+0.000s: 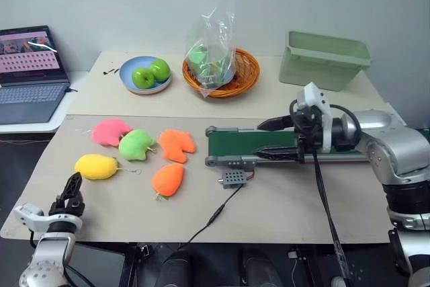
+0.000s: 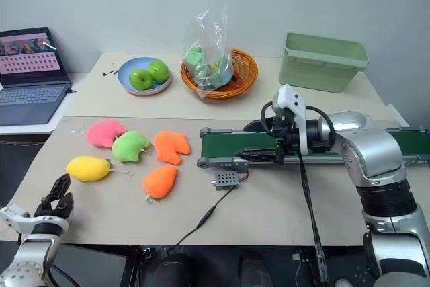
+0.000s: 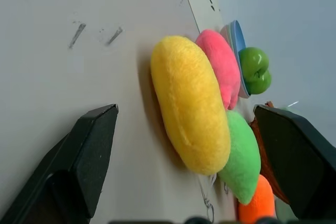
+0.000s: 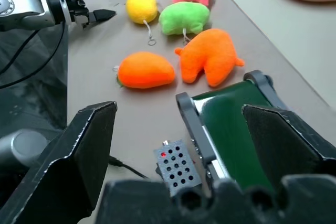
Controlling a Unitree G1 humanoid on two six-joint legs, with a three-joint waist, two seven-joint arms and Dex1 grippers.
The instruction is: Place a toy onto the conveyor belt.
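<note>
Nearest, at the table's front left corner, the left gripper has its fingers spread wide and empty, aimed at the yellow toy, which lies on the table just beyond it, not touching. A thin string trails from the toy's right end. Close behind and beside it lie the lime-green plush, the pink plush and two orange plushes; bare table lies in front of the toy. To the right, the conveyor belt carries nothing at its near end. The right gripper hangs over the belt, jaws apart and empty. A small grey box with a cable sits before the belt. Farthest: plate of green apples, basket, green bin, laptop.
</note>
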